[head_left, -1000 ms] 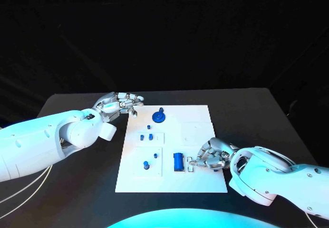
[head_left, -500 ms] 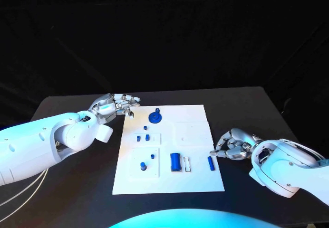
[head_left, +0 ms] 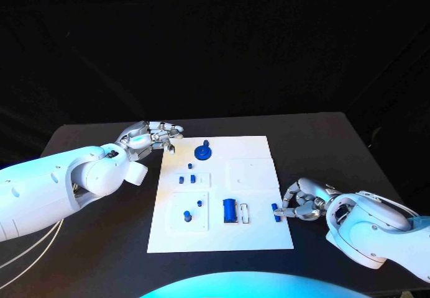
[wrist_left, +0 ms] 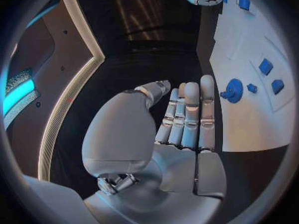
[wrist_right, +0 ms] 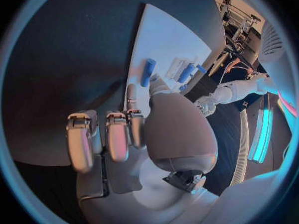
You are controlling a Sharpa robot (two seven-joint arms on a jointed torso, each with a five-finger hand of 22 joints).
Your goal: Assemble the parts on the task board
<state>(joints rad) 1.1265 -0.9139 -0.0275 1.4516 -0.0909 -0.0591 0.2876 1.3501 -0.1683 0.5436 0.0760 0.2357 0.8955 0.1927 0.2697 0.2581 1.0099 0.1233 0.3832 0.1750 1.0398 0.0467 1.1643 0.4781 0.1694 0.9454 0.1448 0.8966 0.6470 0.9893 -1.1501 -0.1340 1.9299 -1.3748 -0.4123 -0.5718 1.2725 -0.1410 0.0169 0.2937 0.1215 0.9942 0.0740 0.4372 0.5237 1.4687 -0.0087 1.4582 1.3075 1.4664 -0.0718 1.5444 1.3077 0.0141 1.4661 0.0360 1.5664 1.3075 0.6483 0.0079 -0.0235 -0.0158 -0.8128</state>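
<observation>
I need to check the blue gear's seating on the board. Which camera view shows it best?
The left wrist view: the blue gear sits close and large there, teeth visible, just beyond the left hand. The head view shows it small, at the task board's far end. The right wrist view does not make it out clearly.

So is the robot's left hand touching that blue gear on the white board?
Apart. The head view shows the left hand off the task board's far left corner, with bare white board between its fingers and the blue gear.
</observation>
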